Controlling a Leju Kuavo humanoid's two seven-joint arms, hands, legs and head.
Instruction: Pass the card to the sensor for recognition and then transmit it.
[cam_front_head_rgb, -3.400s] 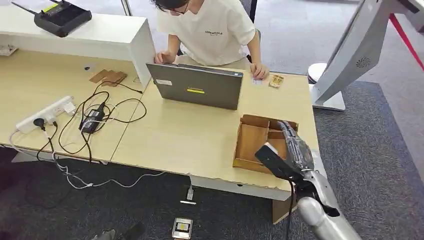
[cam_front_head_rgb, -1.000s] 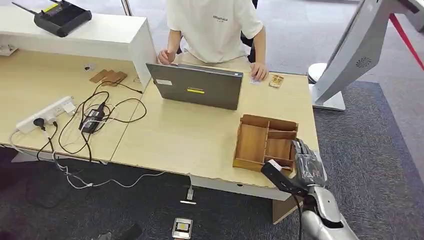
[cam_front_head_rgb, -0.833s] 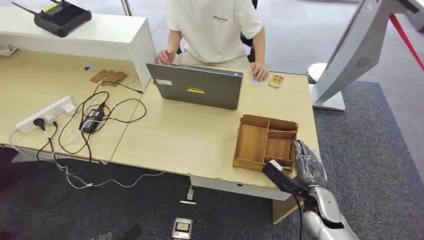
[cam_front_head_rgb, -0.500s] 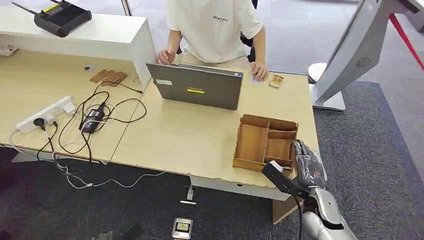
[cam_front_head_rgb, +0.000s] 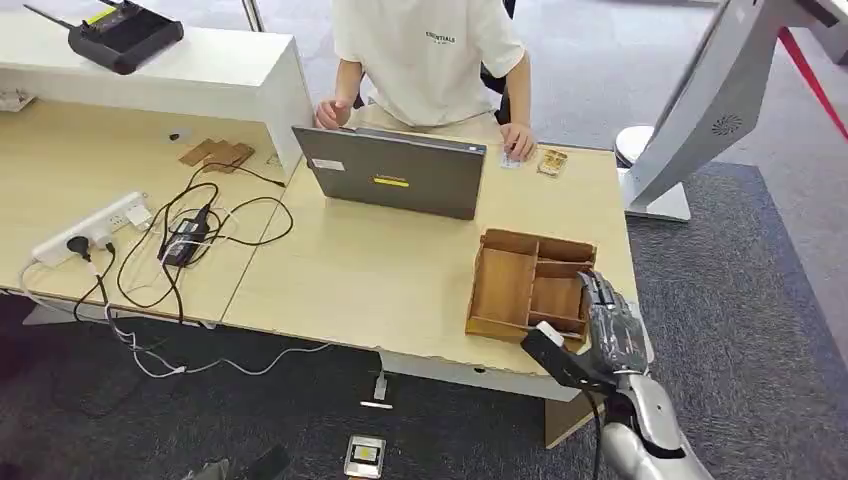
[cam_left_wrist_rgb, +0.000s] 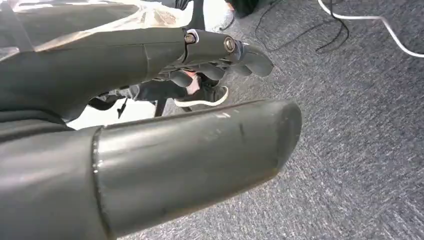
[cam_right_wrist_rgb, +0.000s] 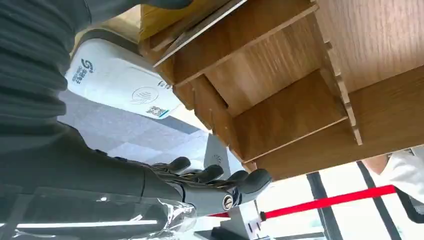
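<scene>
A: In the head view, where is the right hand?

B: At the near right corner of the desk, just beside the wooden tray. Its fingers are stretched and it holds nothing. I cannot tell the card with certainty; a small white piece lies by the person's hand, well apart from the robot.

A: And the left wrist view?

B: The left hand hangs over grey carpet, fingers loose and apart, also with nothing in it.

A: The right wrist view?

B: The right hand's fingers are spread and free, close to the tray's wall. The white sensor lies just beside the tray.

A: So the risk?

B: I think the fingers may knock the tray or push the sensor off the edge, because everything there is so close together.
</scene>
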